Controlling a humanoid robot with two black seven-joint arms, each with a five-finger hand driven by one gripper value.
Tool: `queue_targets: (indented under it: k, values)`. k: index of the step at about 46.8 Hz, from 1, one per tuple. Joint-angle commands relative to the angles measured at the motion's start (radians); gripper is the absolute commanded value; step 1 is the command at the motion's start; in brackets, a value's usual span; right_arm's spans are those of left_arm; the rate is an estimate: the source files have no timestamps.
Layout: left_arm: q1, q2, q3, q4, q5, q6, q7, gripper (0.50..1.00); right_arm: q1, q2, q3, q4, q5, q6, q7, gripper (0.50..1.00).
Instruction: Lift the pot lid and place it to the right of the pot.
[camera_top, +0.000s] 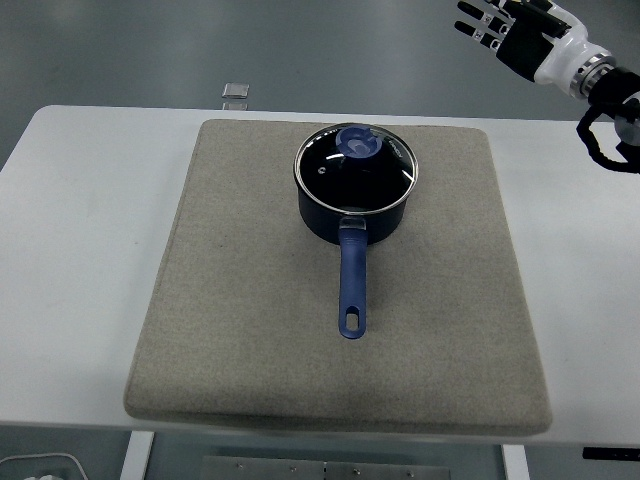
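Up at the far right corner, beyond the table's edge, the right hand (505, 32) hangs with fingers spread, holding nothing. Well down and to its left, the pot lid (356, 169) sits closed on the dark blue pot (352, 215), its blue knob (358, 142) untouched. Both rest on a grey mat (240, 330) covering the white table (80, 230).
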Motion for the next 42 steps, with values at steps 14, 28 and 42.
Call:
queue_targets:
  k: [14, 28, 42]
  values:
    - [-0.003, 0.0, -0.001, 0.006, 0.0, 0.0, 0.0, 1.0, 0.003, 0.001, -0.005, 0.003, -0.007, 0.003, 0.0, 0.913]
    - [-0.003, 0.0, 0.001, 0.006, 0.0, 0.0, 0.0, 1.0, 0.025, 0.01, -0.017, 0.007, -0.065, 0.011, 0.001, 0.913]
    - [-0.003, 0.0, 0.001, 0.006, 0.0, 0.0, 0.0, 1.0, 0.048, 0.006, -0.019, 0.007, -0.177, 0.008, 0.003, 0.913]
